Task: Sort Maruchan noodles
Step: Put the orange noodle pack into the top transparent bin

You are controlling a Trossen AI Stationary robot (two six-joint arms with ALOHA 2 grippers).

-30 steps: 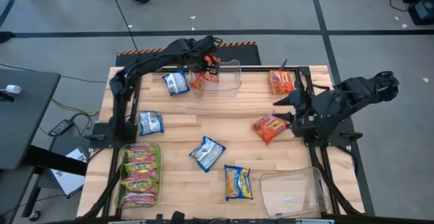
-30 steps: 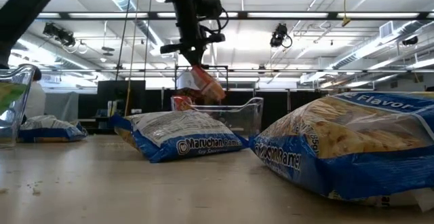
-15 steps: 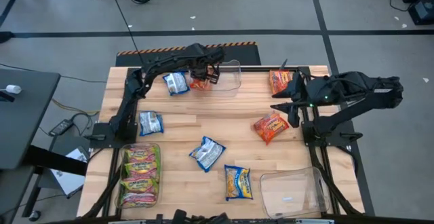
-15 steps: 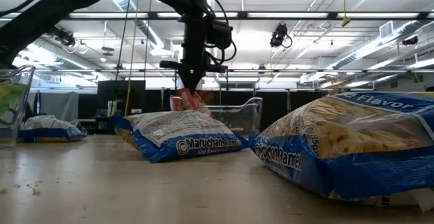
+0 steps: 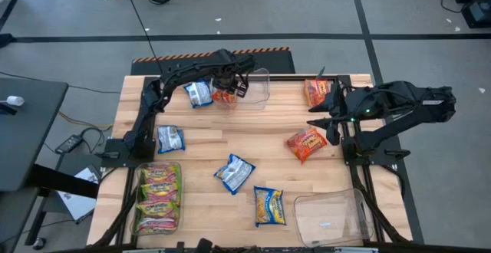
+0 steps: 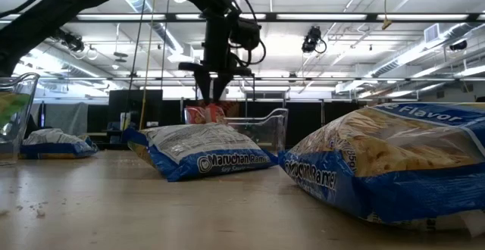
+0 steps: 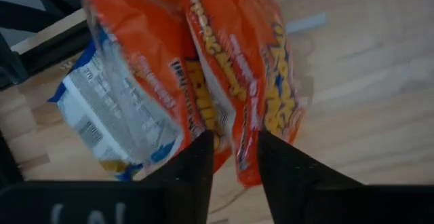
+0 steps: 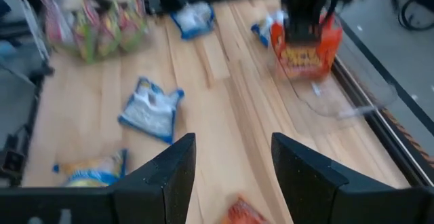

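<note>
The red-orange packet (image 5: 224, 94) I am handling stands on edge in the clear bin (image 5: 253, 89) at the far edge of the tabletop (image 5: 207, 142), beside another red-orange packet (image 7: 142, 81) already in there. My left end effector (image 5: 231, 86) sits directly over it, and in my left wrist view the two fingers (image 7: 196, 173) straddle the packet's edge with a gap between them, so they are spread rather than pinching.

A blue-white packet (image 5: 199, 93) lies just outside the bin. Farther out, another blue-white packet (image 5: 169, 139) lies near the left side, a third (image 5: 234, 172) near the middle, and a blue-yellow one (image 5: 269, 205) toward the near edge. Green-pink-yellow packets (image 5: 158, 197) fill the bin at the near left corner.

My right end effector (image 5: 321, 123) hovers with its fingers spread above the right side, near a red-orange packet (image 5: 305, 143) lying flat, with one more red-orange packet (image 5: 317, 91) at the far right corner. An empty-looking clear bin (image 5: 332, 216) sits at the near right corner.
</note>
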